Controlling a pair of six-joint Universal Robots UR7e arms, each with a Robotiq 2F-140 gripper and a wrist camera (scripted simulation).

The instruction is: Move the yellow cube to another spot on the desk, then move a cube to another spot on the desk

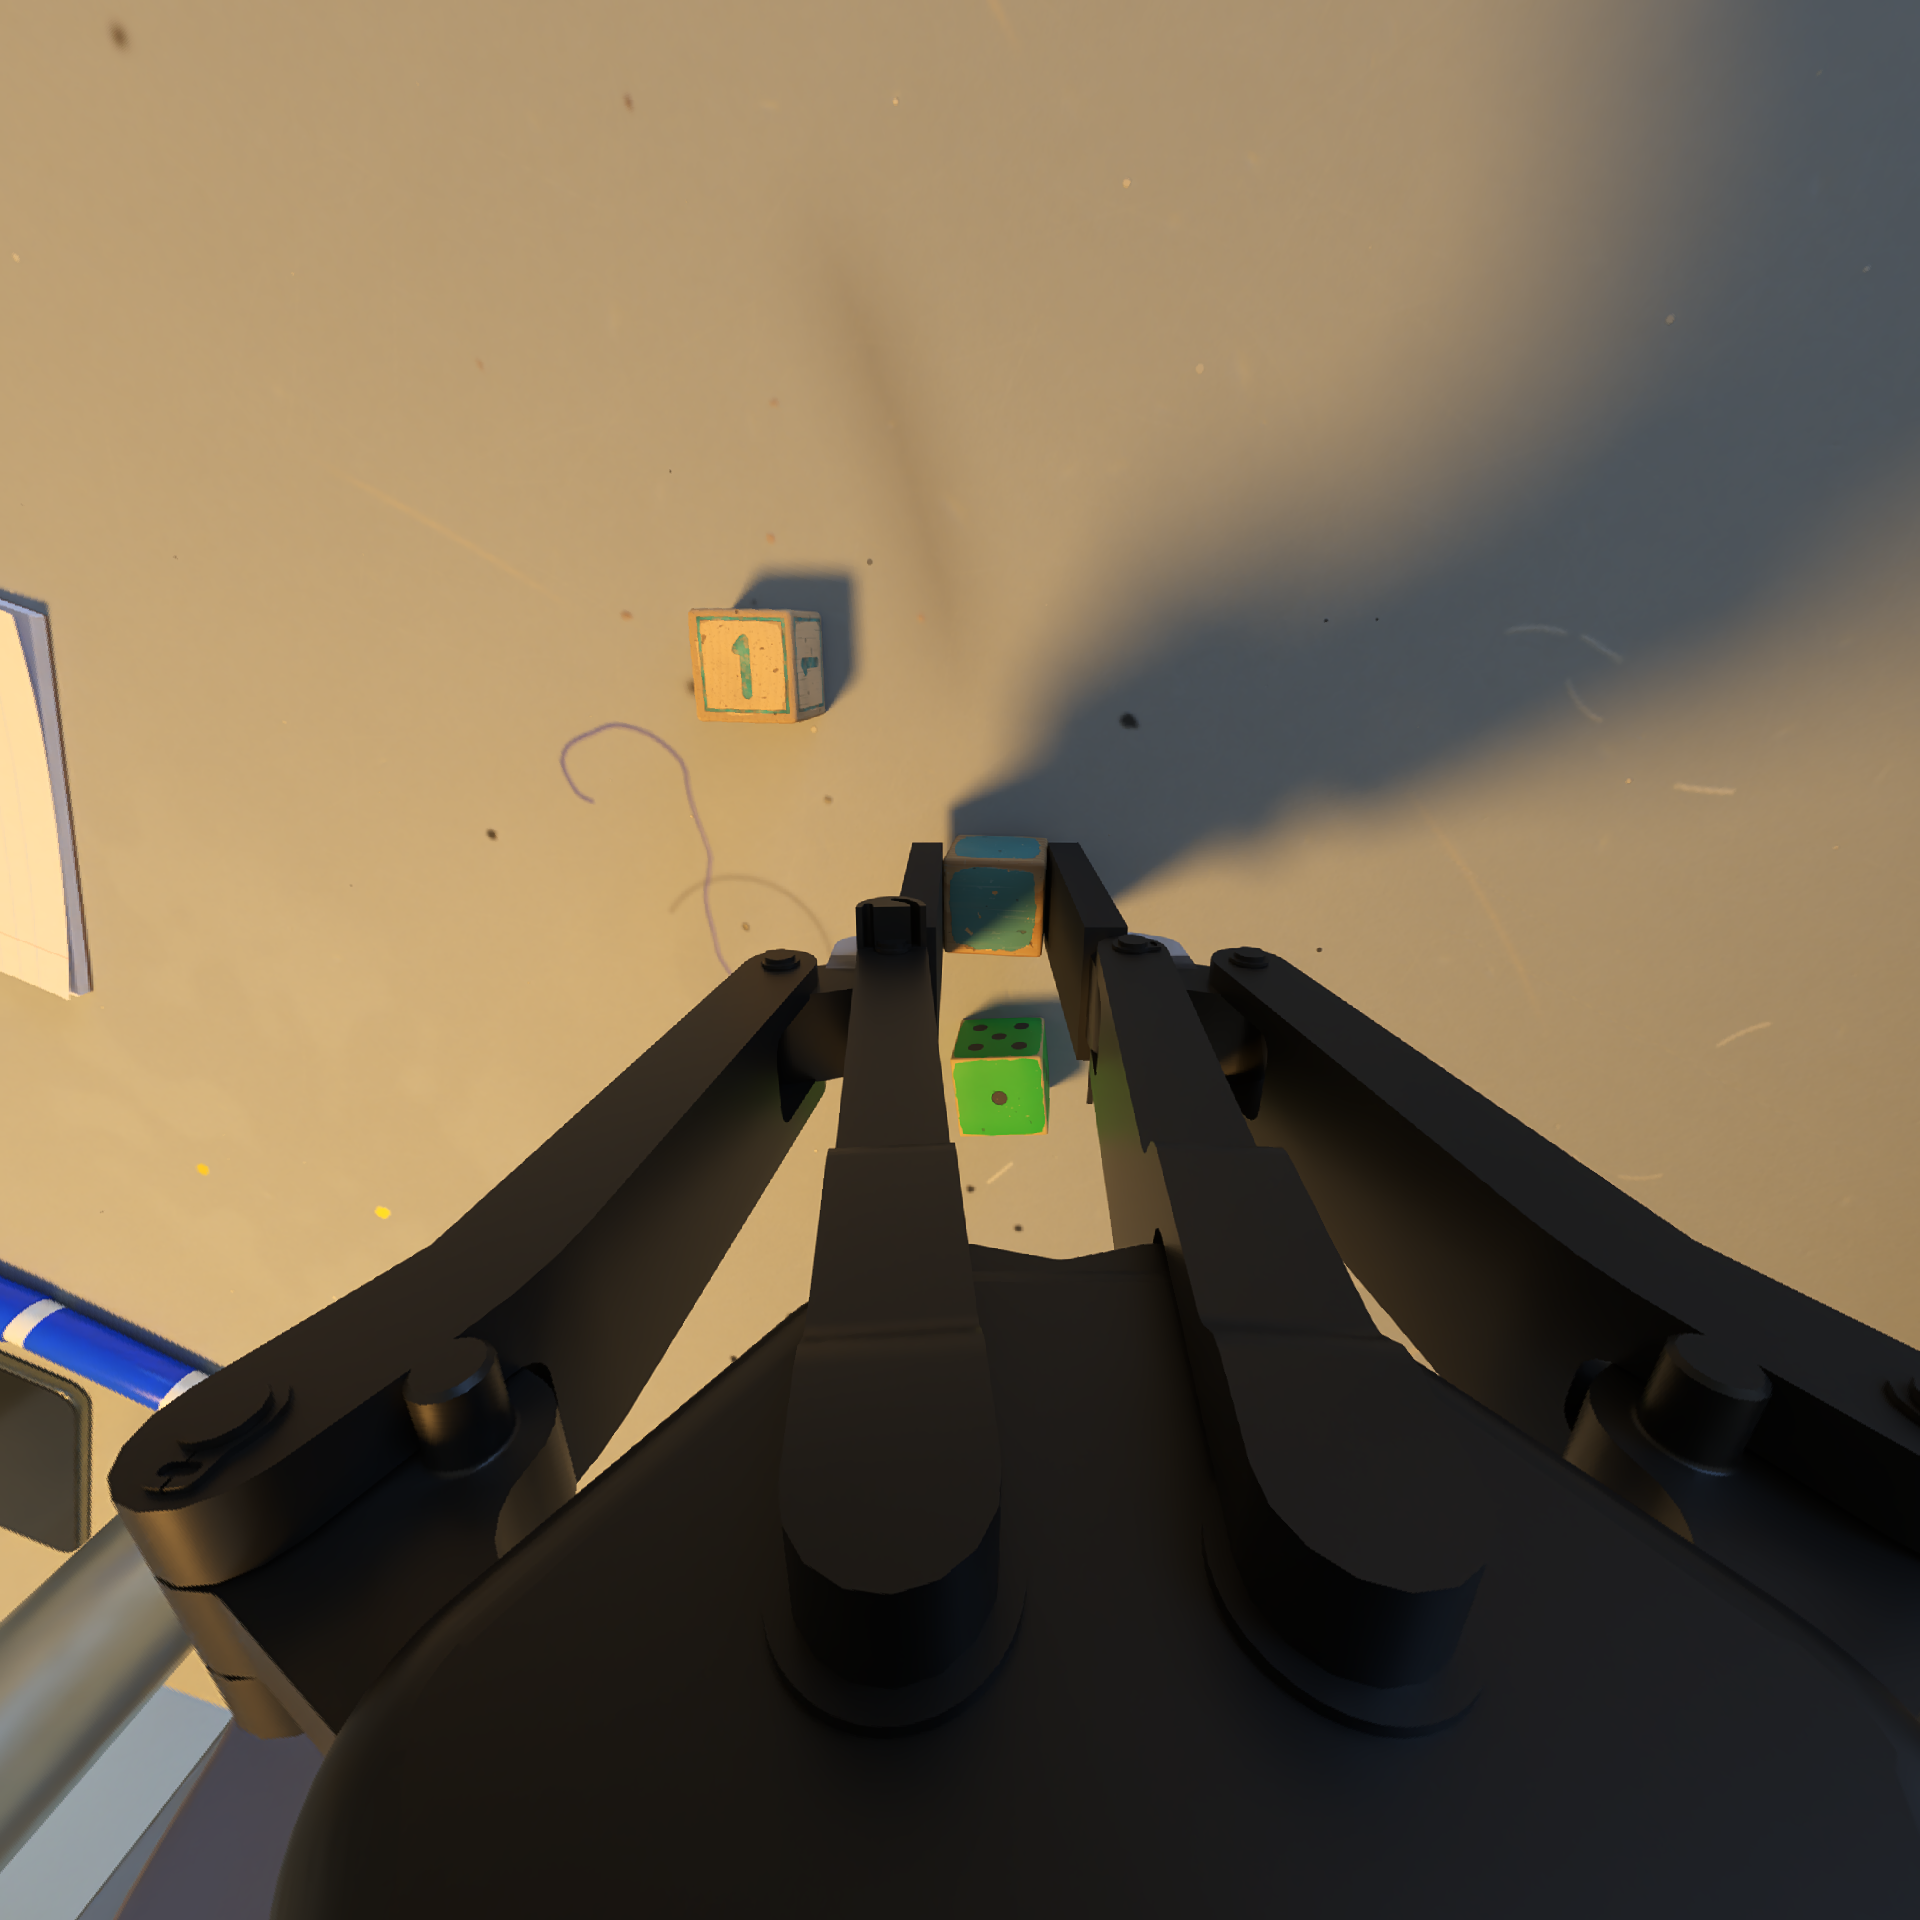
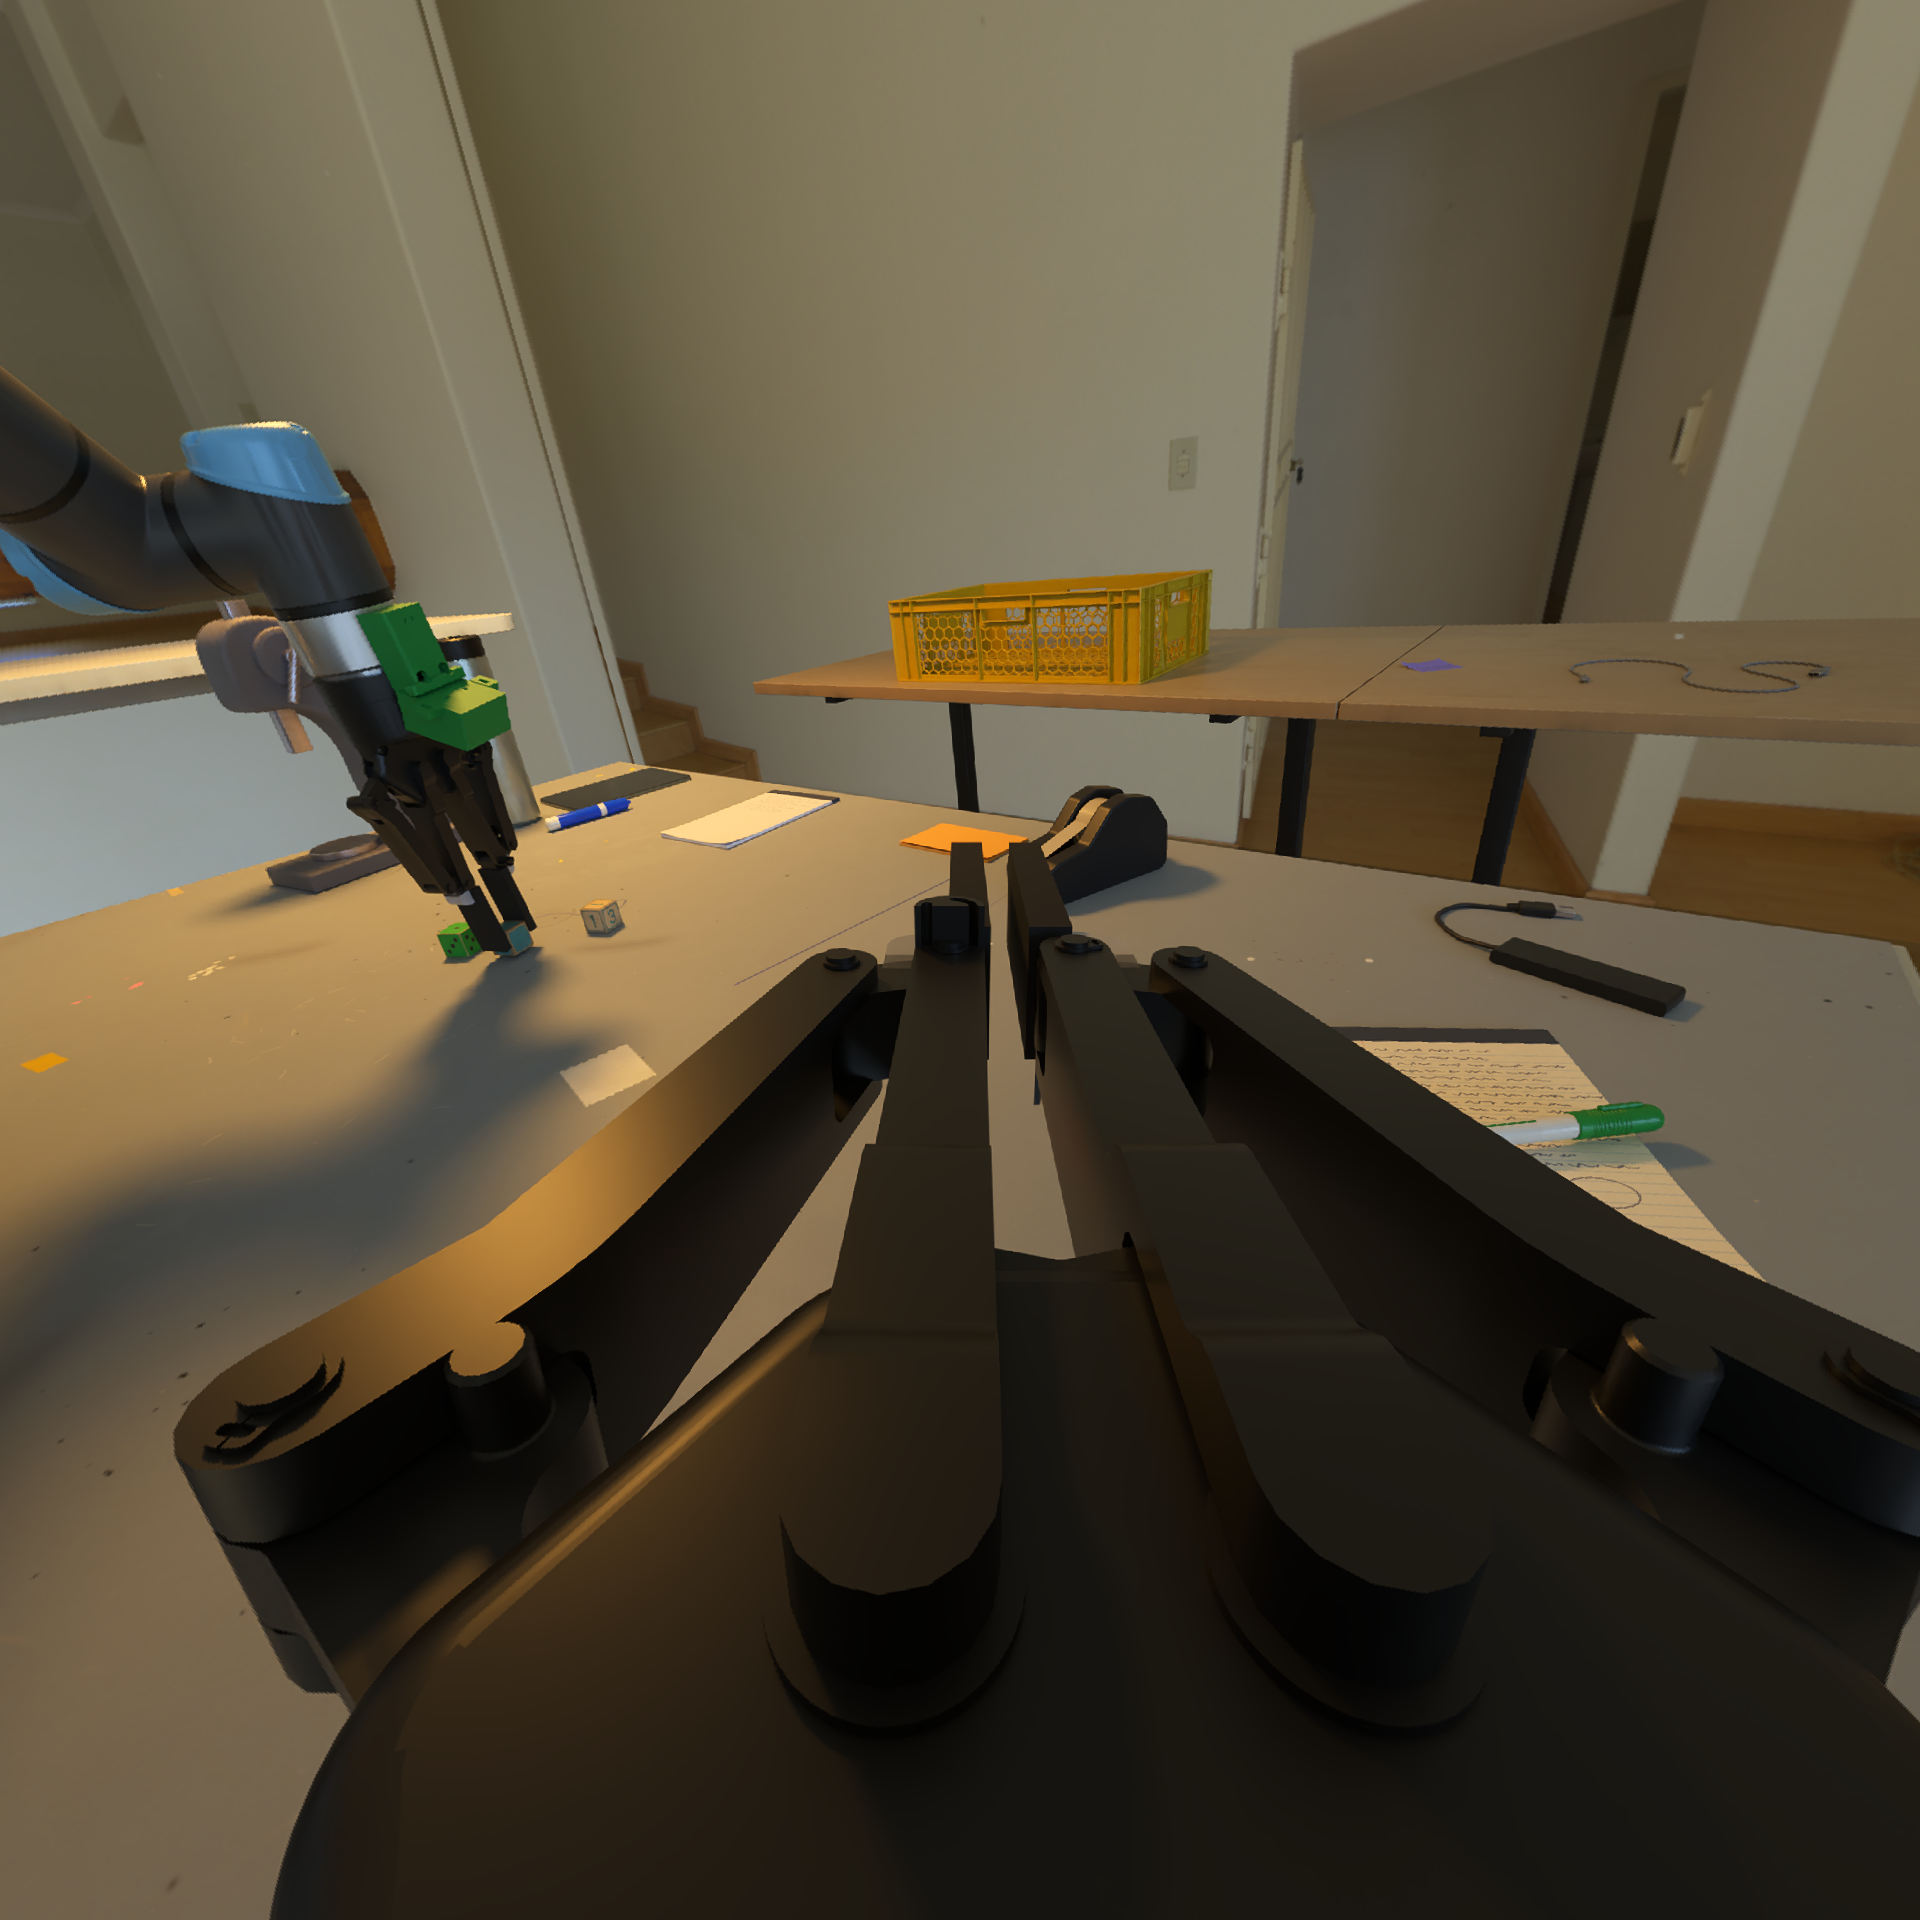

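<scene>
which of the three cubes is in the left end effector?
The blue cube, clamped in the left end effector. The green die sits free just behind it, and the tan numbered block stands apart.

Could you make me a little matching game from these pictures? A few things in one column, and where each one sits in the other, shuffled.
Things:
1. blue cube
2. green die
3. wooden numbered block
4. yellow crate

Places or states:
A. alone on the far table by the wall
B. clamped between the fingers of the left gripper
C. on the desk just behind that gripper's fingertips, untouched
D. standing apart on the open desk, casting its own shadow

Pairs: 1-B, 2-C, 3-D, 4-A
</scene>
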